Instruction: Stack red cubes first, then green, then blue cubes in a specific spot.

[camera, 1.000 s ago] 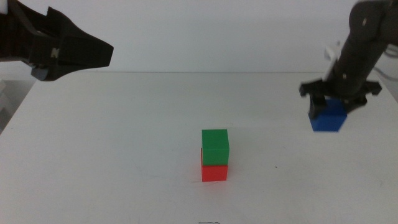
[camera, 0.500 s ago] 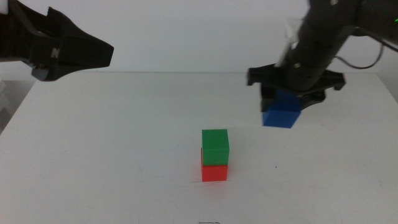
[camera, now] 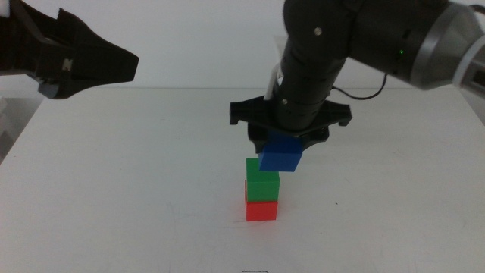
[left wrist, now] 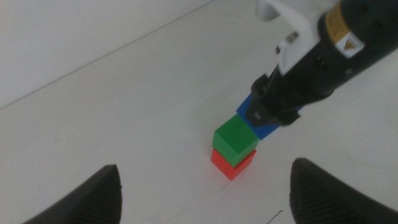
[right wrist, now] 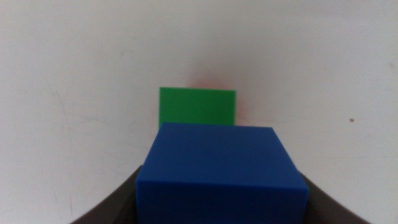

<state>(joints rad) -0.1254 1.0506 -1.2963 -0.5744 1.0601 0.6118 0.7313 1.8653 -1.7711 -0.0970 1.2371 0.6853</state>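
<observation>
Fingers of the right gripper (camera: 282,142) pinch the blue cube (camera: 281,154) just above the green cube (camera: 262,184) on the red cube (camera: 261,210); left gripper (left wrist: 202,186) spread, a yellow warning label (left wrist: 343,28) on the right arm unreadable.

Your middle view looks forward and down across the white table (camera: 136,197) from fairly far back, taking in the green cube (camera: 262,186) on the red cube (camera: 261,210) near the centre. Your left wrist camera sits high and well off, looking down at that same stack between its own jaws, with the blue cube (left wrist: 260,122) held just above it. Your right wrist camera looks almost straight down from very close, the blue cube filling its lower frame and the green one just beyond.
</observation>
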